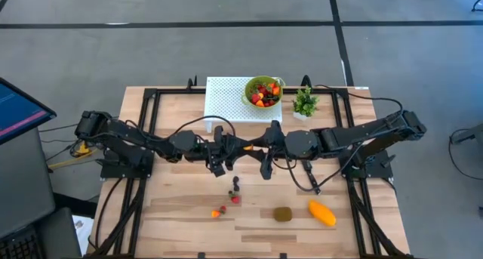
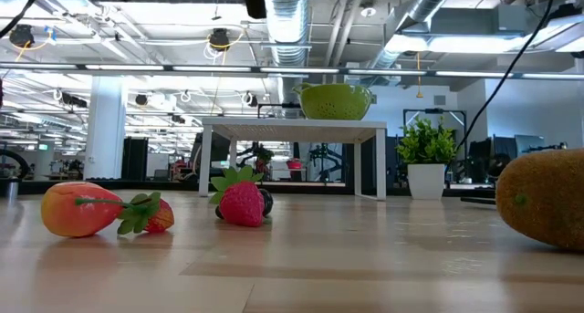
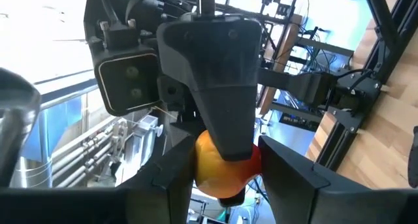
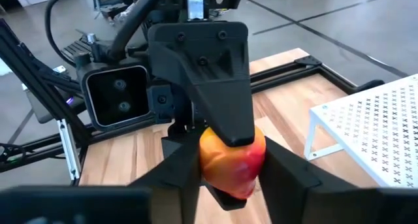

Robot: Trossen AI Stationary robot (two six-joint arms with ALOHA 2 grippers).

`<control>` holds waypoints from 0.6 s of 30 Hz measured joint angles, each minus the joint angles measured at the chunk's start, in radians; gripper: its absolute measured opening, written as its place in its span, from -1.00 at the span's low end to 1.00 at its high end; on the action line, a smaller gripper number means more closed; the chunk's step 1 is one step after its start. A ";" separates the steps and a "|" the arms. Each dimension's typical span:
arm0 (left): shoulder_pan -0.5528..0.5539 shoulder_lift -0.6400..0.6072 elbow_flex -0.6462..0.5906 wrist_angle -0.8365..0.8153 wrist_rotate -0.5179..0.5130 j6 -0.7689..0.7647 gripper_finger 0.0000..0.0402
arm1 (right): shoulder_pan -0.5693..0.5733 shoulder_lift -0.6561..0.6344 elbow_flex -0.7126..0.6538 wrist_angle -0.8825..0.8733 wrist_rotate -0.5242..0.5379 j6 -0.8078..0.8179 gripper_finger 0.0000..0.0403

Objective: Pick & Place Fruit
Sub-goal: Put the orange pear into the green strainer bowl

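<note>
2 pincers meet over the middle of the desk [image 1: 173, 214], and both grip the same round orange-red fruit [image 4: 225, 155]. The left pincer [image 3: 222, 185] comes in from 9 o'clock and has its fingers closed on the fruit's 2 sides. The right pincer [image 4: 232, 178] comes in from 3 o'clock and is closed on it too, turned a different way. The fruit hangs in the air between them and does not touch the desk.

It looks smooth and shiny, so I think it can slip. It looks light, and small enough to fit between 2 fingers. It is round, so the best place to hold it is across its fat middle, not near the ends.

The green bowl [image 1: 264, 102] with more fruit sits on a white stand [image 1: 223, 100] at 12 o'clock. The kiwi [image 1: 283, 214] and the mango [image 1: 322, 213] lie at 5 o'clock. Little berries [image 1: 235, 191] lie at 6 o'clock.
</note>
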 joint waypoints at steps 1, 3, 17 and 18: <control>0.000 0.000 0.000 0.000 0.000 0.000 -0.24 | 0.000 0.000 0.000 0.000 0.000 -0.007 -0.42; 0.000 0.000 0.000 -0.001 0.000 0.000 -0.24 | 0.000 0.000 0.000 0.000 0.000 -0.012 -0.47; 0.000 0.000 0.000 -0.001 0.014 0.000 -0.24 | 0.000 0.000 0.000 0.000 -0.015 -0.009 -0.37; 0.000 0.000 0.000 -0.001 0.015 0.000 -0.24 | 0.000 0.000 0.000 0.000 -0.015 -0.010 -0.39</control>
